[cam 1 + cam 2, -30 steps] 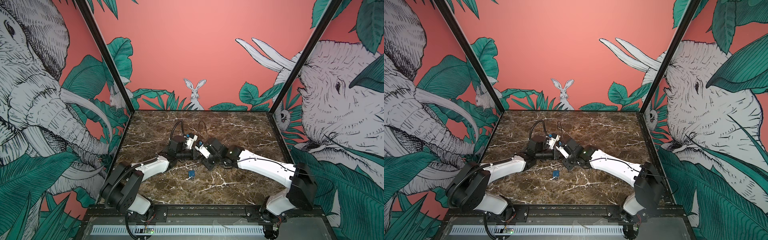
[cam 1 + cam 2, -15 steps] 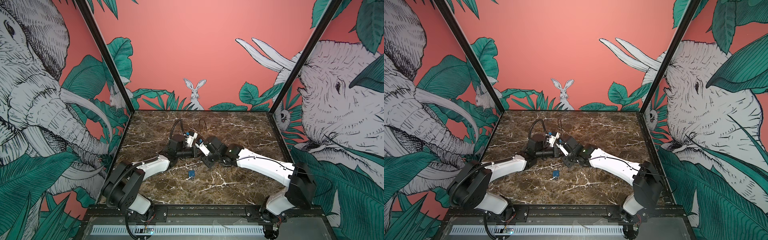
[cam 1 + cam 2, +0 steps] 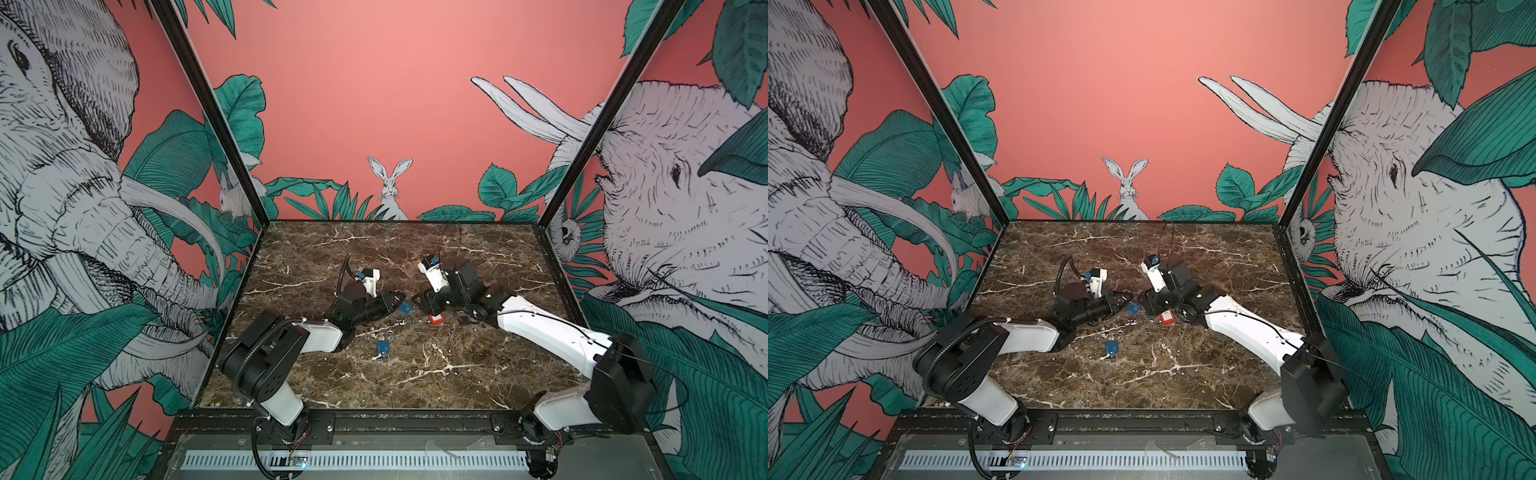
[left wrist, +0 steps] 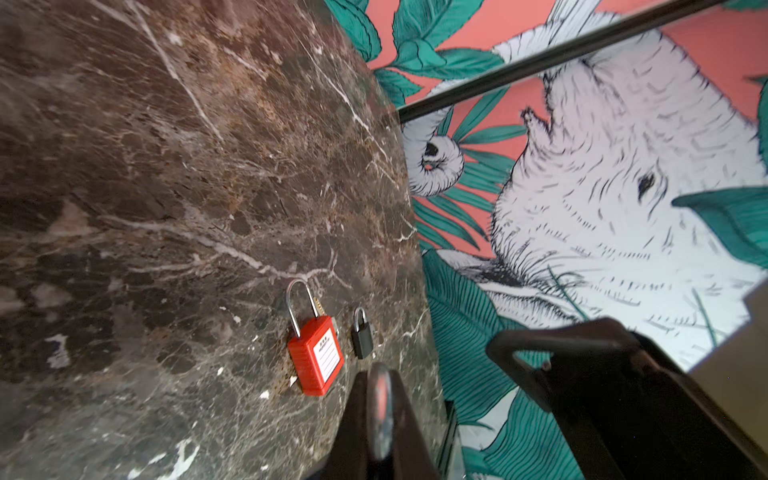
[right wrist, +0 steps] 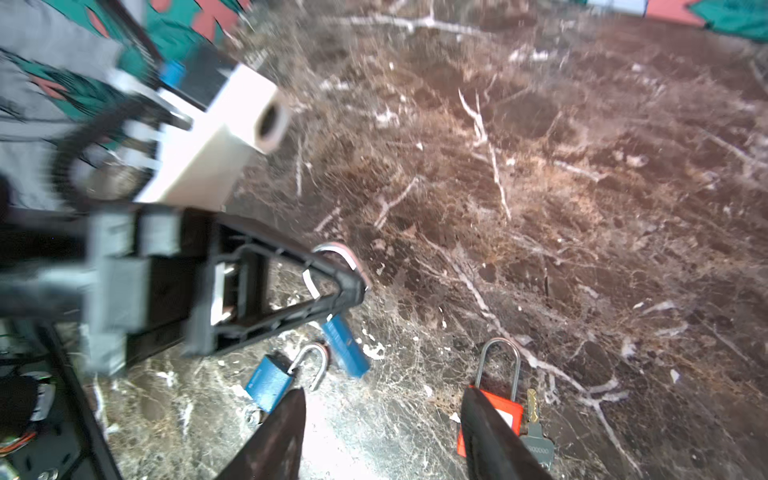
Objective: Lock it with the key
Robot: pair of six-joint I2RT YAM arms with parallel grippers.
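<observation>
Now your right gripper (image 5: 384, 392) backs off, jaws apart; left gripper (image 5: 350, 286) stays clamped on blue lock (image 5: 347, 345). Likely next: key (image 5: 535, 428) beside right finger (image 5: 494, 440).

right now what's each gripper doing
Left gripper: closed on the shackle of a blue padlock.
Right gripper: open, holding nothing.
</observation>
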